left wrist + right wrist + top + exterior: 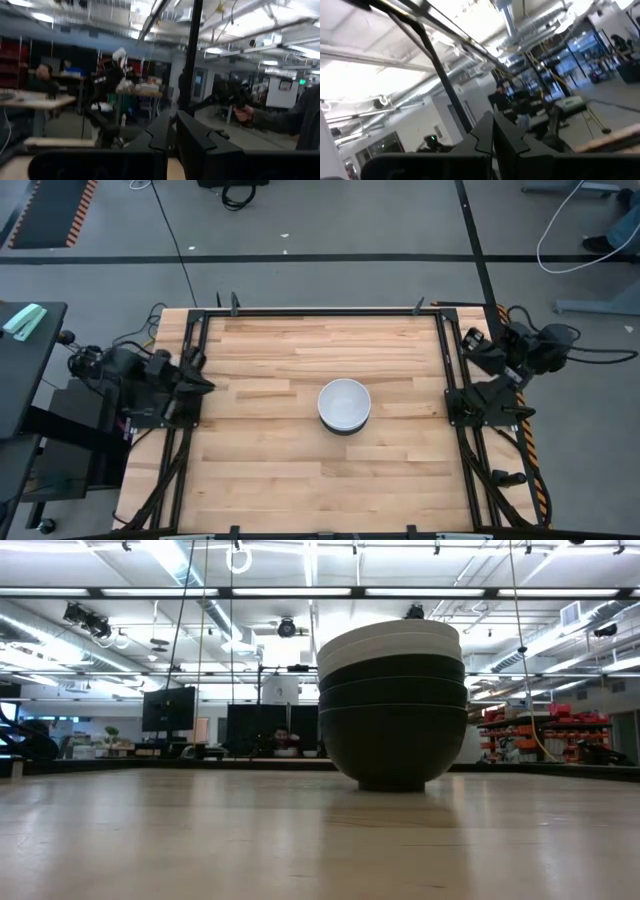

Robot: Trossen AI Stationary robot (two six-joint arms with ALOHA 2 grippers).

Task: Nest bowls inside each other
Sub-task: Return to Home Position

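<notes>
The bowls stand nested in one stack [344, 405] at the middle of the table, and the bottom black bowl's foot [392, 783] rests on the wood. In the low view two white bowls [390, 640] sit on top of three black ones [392, 720]. From above the top white bowl shows, with a black bowl's edge below it. My left gripper [207, 386] is shut and empty at the table's left edge, and it also shows in the left wrist view [171, 137]. My right gripper [472, 340] is shut and empty at the right edge, and it also shows in the right wrist view [492, 132].
The wooden table [270, 450] has a black frame rail [320, 311] along its far edge and arm mounts at both sides. A person's hand and sleeve [270, 117] show in the room beyond the table. Another person sits far behind [284, 740].
</notes>
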